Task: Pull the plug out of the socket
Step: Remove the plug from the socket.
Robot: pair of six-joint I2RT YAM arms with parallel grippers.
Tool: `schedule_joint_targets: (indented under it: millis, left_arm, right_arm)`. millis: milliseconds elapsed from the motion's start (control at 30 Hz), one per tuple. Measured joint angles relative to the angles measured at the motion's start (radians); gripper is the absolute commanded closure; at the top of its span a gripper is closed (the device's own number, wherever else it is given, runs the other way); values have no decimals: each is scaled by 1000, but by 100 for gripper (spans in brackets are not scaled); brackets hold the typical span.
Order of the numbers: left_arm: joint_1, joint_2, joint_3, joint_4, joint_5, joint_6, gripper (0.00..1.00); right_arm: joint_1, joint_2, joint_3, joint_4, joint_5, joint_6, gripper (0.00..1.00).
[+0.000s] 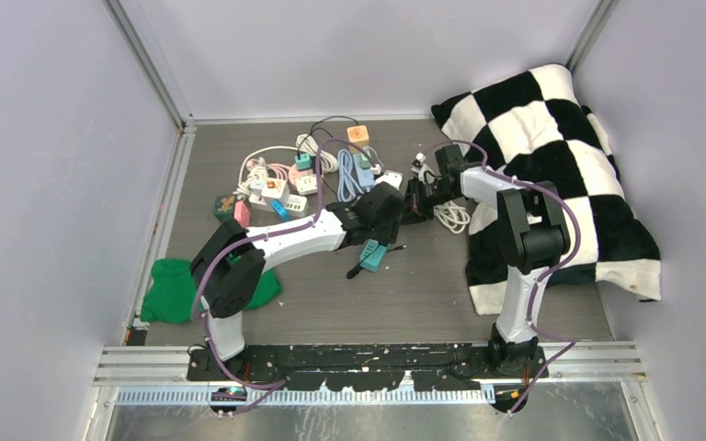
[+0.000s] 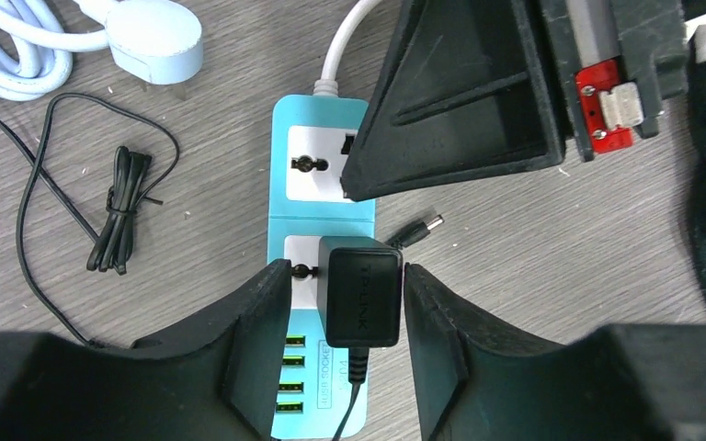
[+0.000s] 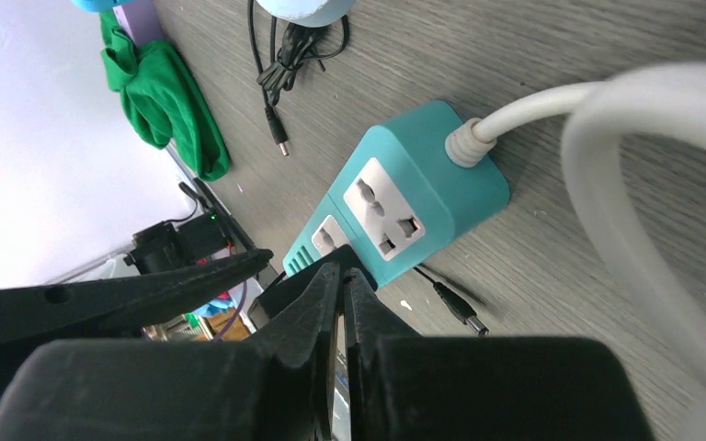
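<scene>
The plug (image 2: pixel 361 292), a black boxy adapter, sat seated in the nearer socket of a teal power strip (image 2: pixel 278 184) lying flat around the middle of the tabletop (image 2: pixel 533 239). Its thin cord trailed off over the strip's USB ports.

It looked light and rigid, with smooth plastic sides that could slip. The flat flanks seemed the right place to hold it, low on the body, and the pull should be straight up off the pins, not by the cord.

The left gripper (image 2: pixel 347 269) straddled it with its fingers (image 2: pixel 257 331) apart. One was against a flank and a sliver of socket showed beside the other, so it looked not yet clamped.

The right gripper (image 3: pixel 341 280), tips pressed together and empty, pointed at the strip's far socket. It probably pinned the light strip down, though contact could not be confirmed.

A loose barrel connector (image 2: pixel 420 230) lay just right of the strip.
</scene>
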Motion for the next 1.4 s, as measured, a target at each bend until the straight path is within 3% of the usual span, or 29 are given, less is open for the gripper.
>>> schedule_joint_targets:
  millis: [200,367,567,1000,1267,1400]
  left_arm:
    - [0,27,12,-5,0,16,60]
    - [0,34,15,-3,-3,23,74]
    - [0,38,18,-3,-6,42,99]
    - [-54,92,106,-103,-136,61,100]
    - [46,45,56,-81,51,-76,100]
    - [44,32,39,-70,46,-96,100]
  right_arm:
    - [24,47,39,-20,22,-9,89]
    - [28,64,43,-42,39,-19,89]
    - [32,64,51,-65,56,-36,89]
    - [52,77,96,-130,111,-64,89]
    - [68,82,118,-138,124,-75,89]
    - [76,91,130,-138,125,-80,89]
